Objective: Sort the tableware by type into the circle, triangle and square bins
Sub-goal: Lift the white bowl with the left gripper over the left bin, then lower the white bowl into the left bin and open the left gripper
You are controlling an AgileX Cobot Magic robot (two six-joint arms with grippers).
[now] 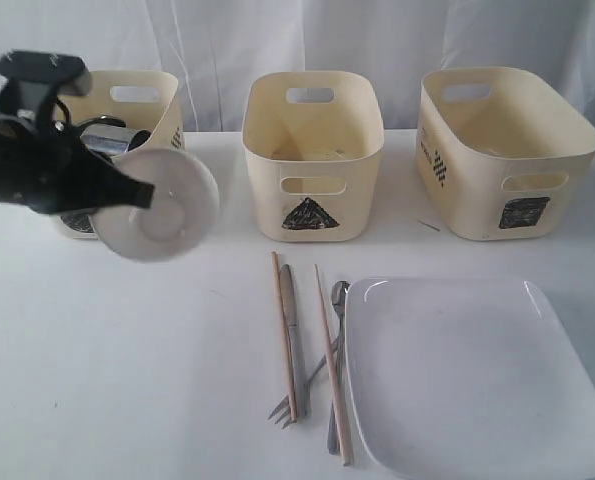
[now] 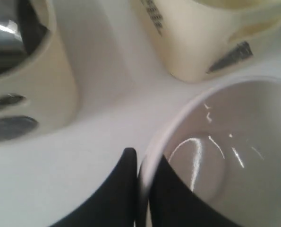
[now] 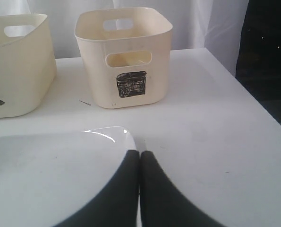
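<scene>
Left gripper point(image 2: 141, 163) is clamped on the rim of one small white bowl point(image 1: 167, 205). The bowl is held off the table point(image 1: 97, 350), tipped on edge, just in front of the left bin point(image 1: 162, 95). Bowl is round, glossy, plain. Shiny steel ware point(image 1: 107, 138) sits in that bin, count unclear. Three cream bins with cut-out handles stand in a row: left bin, triangle bin point(image 1: 312, 150), square bin point(image 1: 507, 140). On the table in front lie two chopsticks point(image 1: 282, 330), one knife point(image 1: 288, 295), one fork point(image 1: 312, 380), one spoon point(image 1: 339, 295) and one square white plate point(image 1: 477, 370). Right gripper point(image 3: 140, 156) is closed on nothing, by the plate's corner.
</scene>
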